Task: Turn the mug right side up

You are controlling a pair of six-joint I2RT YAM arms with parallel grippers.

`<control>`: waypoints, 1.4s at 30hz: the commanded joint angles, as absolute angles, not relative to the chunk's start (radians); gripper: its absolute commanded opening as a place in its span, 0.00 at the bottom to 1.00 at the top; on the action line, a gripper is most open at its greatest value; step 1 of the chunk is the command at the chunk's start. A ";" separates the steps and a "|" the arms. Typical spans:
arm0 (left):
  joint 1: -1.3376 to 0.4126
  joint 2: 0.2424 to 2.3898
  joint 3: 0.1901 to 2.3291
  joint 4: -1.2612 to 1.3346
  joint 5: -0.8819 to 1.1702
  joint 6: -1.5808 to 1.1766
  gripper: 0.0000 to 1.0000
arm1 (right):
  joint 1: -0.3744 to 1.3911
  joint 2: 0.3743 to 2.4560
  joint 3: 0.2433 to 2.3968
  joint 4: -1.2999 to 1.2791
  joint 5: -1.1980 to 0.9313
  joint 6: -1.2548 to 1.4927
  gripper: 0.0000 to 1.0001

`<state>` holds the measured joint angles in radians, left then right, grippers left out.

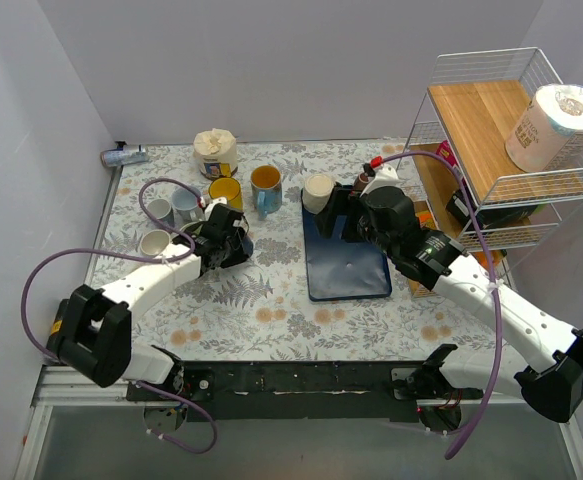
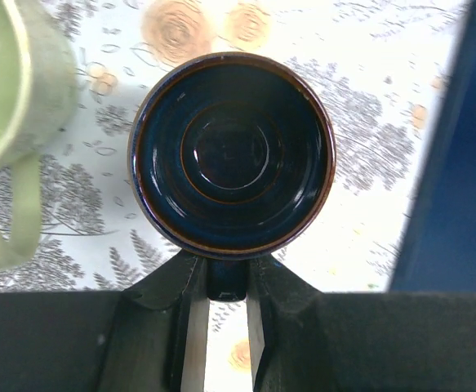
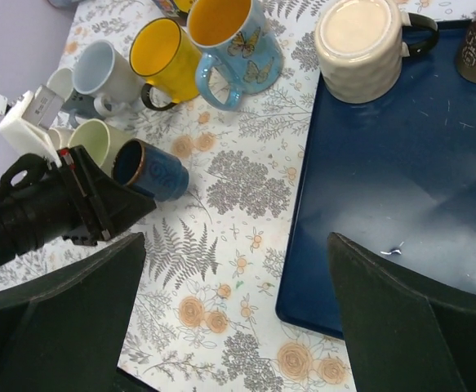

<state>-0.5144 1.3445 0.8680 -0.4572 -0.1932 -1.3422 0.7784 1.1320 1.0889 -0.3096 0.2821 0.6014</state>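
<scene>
Left claw point(image 2: 227, 282) is clamped on the handle of the dark blue mug point(image 2: 233, 155) - tipped on its side mid-tabletop point(image 1: 271, 310), mouth and long axis toward that claw. Right claw point(image 3: 236, 314) gapes empty - an inverted cream mug point(image 3: 358, 45) sits at the tray's point(image 3: 384, 188) far-left corner

Bright, even light; soft shadows; pale glare on blue tray point(image 3: 401, 204); near-lens blur.
</scene>
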 commanded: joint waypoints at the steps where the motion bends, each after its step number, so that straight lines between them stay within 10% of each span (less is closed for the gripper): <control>1: -0.525 1.380 0.962 -0.477 -0.370 -1.339 0.00 | 0.775 1.127 1.104 -0.359 0.301 0.552 0.98; 16: -0.525 1.494 0.956 -0.424 -0.474 -1.315 0.02 | 0.775 1.152 1.103 -0.393 0.290 0.548 0.99; 21: -0.526 1.490 0.934 -0.391 -0.428 -1.313 0.32 | 0.775 1.160 1.104 -0.400 0.290 0.540 0.99; 42: -0.525 1.174 0.983 -0.439 -0.310 -1.330 0.86 | 0.680 1.310 1.230 -0.316 0.295 0.182 0.99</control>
<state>-0.5209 1.2964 0.9398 -0.4374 -0.3679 -1.3048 0.7235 1.2636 1.1580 -0.4194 0.2886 0.4332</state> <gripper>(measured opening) 0.817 0.985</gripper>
